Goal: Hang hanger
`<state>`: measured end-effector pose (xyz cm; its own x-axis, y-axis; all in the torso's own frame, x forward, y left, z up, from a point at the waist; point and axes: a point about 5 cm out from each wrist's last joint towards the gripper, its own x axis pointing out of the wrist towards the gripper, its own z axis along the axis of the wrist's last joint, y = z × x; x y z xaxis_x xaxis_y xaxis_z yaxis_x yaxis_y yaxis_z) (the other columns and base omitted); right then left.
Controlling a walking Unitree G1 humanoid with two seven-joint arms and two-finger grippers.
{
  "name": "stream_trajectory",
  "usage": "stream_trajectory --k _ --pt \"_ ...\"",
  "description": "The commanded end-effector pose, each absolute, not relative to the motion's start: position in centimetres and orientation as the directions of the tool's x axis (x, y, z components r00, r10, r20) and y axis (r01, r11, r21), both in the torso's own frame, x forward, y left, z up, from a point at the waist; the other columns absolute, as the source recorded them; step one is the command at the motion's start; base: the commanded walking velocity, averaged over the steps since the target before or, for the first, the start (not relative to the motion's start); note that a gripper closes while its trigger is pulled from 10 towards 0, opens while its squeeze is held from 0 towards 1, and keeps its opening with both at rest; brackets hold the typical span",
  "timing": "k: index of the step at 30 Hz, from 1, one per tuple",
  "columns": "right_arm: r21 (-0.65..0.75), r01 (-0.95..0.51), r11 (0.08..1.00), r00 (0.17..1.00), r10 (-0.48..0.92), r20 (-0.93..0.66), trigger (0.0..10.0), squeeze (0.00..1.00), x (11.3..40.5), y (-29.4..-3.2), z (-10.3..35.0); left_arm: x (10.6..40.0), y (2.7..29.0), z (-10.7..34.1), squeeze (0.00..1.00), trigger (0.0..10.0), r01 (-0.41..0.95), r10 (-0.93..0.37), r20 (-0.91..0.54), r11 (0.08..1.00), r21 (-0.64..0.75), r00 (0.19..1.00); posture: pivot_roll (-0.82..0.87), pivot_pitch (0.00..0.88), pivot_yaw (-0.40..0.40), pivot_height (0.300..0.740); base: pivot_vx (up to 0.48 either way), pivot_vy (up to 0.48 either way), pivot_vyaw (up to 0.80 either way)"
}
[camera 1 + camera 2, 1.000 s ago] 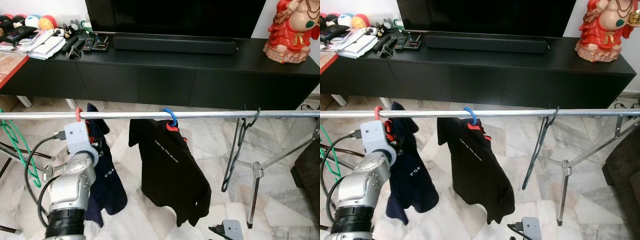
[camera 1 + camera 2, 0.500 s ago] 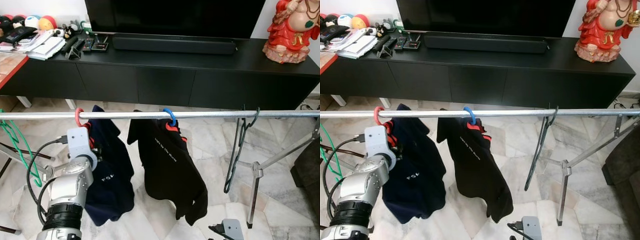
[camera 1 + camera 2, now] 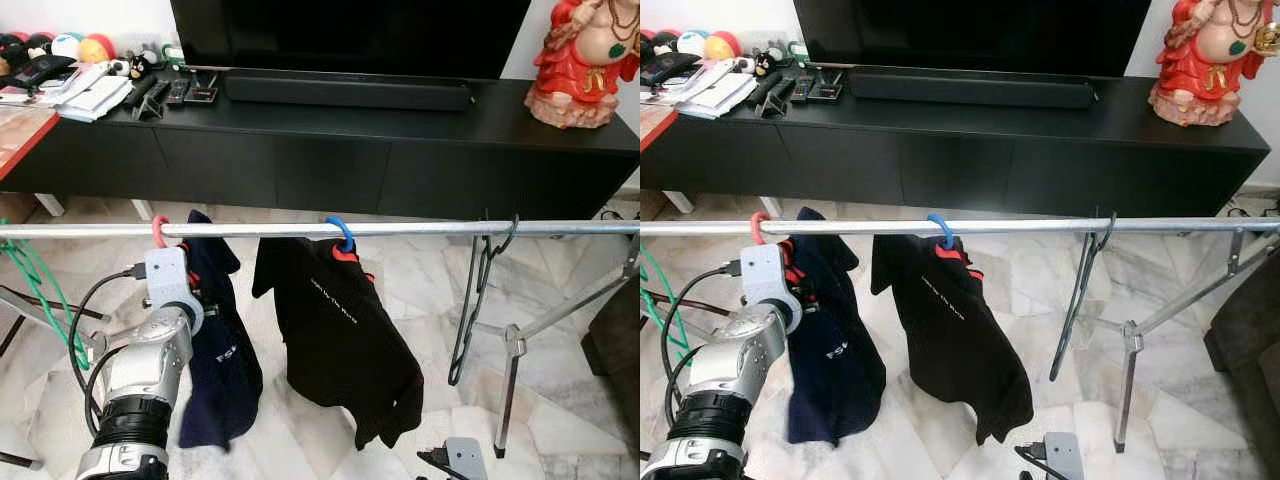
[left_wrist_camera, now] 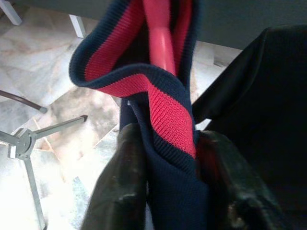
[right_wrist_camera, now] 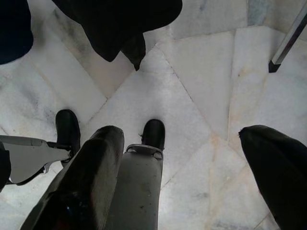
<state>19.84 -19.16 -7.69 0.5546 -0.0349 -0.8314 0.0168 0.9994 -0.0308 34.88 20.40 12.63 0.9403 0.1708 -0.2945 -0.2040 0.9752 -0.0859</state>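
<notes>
Rail: I see a silver clothes rail (image 3: 420,229) running across the whole view in front of me, level, with a black TV cabinet (image 3: 330,150) behind it.
Red hanger: its hook (image 3: 158,232) sits over the rail near my left end, carrying a navy shirt (image 3: 222,350) that hangs down toward the marble floor (image 3: 420,290).
Left gripper: my left gripper (image 4: 165,187) is raised just under the rail, right below the red hook; in the wrist view its two black fingers (image 4: 120,191) are closed against the navy collar with its red lining (image 4: 168,115), fabric pinched between them, and the red hanger neck (image 4: 160,43) rises above the collar.
Blue hanger: hooked (image 3: 341,233) on the rail around the middle, holding a black T-shirt (image 3: 340,340) with small white print; it hangs just beside the navy shirt.
Black hanger: bare (image 3: 478,300), hooked on the rail further to my right, tilted.
Green hanger: partly visible (image 3: 40,290) at my far left edge, below the rail.
Right gripper: my right gripper (image 5: 192,177) points down at the floor, fingers (image 5: 91,182) spread wide apart with nothing between them.
Cabinet top: a soundbar (image 3: 348,88), remote controls (image 3: 160,92), papers (image 3: 85,88) and a red figurine (image 3: 585,60).
</notes>
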Motion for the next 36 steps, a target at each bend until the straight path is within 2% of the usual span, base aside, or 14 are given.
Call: stream_trajectory --k 1,3,23,26,36 --pt "-0.024 0.035 0.999 0.532 -0.039 -0.846 10.0 0.0 19.2 -19.2 -8.0 34.7 20.6 12.1 0.0 0.0 -0.235 0.199 -0.314 0.968 -0.083 0.929 0.01 0.153 -0.007 0.74 0.0 0.0 0.0" --pt "-0.024 0.033 0.999 0.532 -0.038 -0.846 10.0 0.0 19.2 -19.2 -8.0 34.7 21.1 12.3 0.0 0.0 -0.274 0.25 -0.294 0.961 -0.044 0.923 0.01 0.154 -0.008 0.74 0.0 0.0 0.0" --pt "-0.014 0.034 0.999 0.528 -0.03 -0.848 10.0 0.0 19.0 -19.1 -8.1 34.7 20.3 12.3 0.0 0.0 -0.253 0.232 -0.272 0.967 -0.042 0.934 0.01 0.17 -0.003 0.74 0.0 0.0 0.0" --pt "-0.013 0.035 0.999 0.527 -0.03 -0.849 10.0 0.0 19.0 -19.1 -8.2 34.5 20.6 12.2 0.0 0.0 -0.237 0.234 -0.257 0.971 0.02 0.938 0.01 0.173 -0.004 0.74 0.0 0.0 0.0" --pt "0.014 0.049 0.999 0.545 -0.015 -0.838 10.0 0.0 18.9 -19.0 -8.2 32.6 21.3 14.2 0.0 0.0 -0.209 0.213 -0.085 0.977 0.053 0.973 0.01 0.183 -0.005 0.74 0.0 0.0 0.0"
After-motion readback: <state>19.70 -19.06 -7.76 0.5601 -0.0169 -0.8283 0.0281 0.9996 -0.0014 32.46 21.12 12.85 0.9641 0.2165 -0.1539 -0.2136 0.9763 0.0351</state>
